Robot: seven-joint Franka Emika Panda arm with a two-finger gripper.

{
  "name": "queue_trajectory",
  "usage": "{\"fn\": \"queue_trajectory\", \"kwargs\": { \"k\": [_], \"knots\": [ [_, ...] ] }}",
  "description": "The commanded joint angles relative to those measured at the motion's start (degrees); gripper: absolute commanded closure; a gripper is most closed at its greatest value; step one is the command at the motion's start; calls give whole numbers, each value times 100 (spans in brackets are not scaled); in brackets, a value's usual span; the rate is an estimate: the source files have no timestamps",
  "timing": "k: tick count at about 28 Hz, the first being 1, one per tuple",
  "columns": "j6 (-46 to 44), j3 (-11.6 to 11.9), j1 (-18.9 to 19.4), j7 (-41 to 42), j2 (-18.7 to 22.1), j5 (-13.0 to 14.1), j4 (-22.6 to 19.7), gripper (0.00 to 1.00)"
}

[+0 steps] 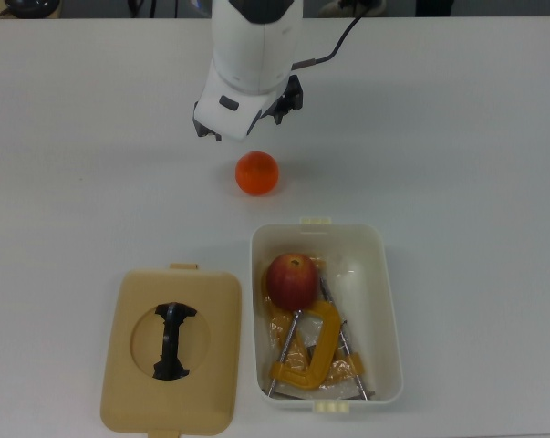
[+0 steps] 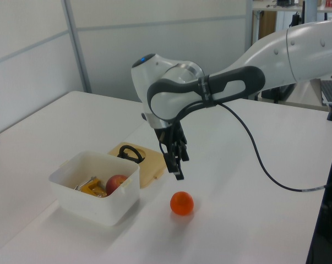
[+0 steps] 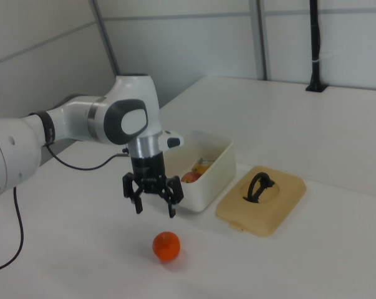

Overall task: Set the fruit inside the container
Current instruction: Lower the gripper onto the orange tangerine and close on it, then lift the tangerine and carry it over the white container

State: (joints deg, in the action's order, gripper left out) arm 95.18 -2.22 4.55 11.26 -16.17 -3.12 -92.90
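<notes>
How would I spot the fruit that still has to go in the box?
Find the white container on the table, with the tan lid beside it. Just outside its short end, under the open hand, sits the orange, alone on the tabletop, unlike the red apple inside.

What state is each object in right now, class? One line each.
Apple: in the tub, on the clamps.
Orange: on the table, outside the tub.
Tub: open, lid off.
Lid: flat beside the tub.
End effector: open, empty, above the orange.
</notes>
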Motion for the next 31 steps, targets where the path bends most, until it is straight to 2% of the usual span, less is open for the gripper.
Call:
{"fn": "queue_trajectory", "kwargs": {
  "k": [1,6,14,29,30,31],
  "knots": [
    [-34,3,54,149,-105,-84,-263,0],
    [27,3,98,149,-342,-145,-281,0],
    [308,3,274,-132,-668,-707,-290,0],
    [757,-33,397,-458,-949,-919,-378,0],
    [757,-24,406,-475,-949,-927,-378,5],
    [757,-24,406,-493,-941,-936,-369,17]
  ]
}}
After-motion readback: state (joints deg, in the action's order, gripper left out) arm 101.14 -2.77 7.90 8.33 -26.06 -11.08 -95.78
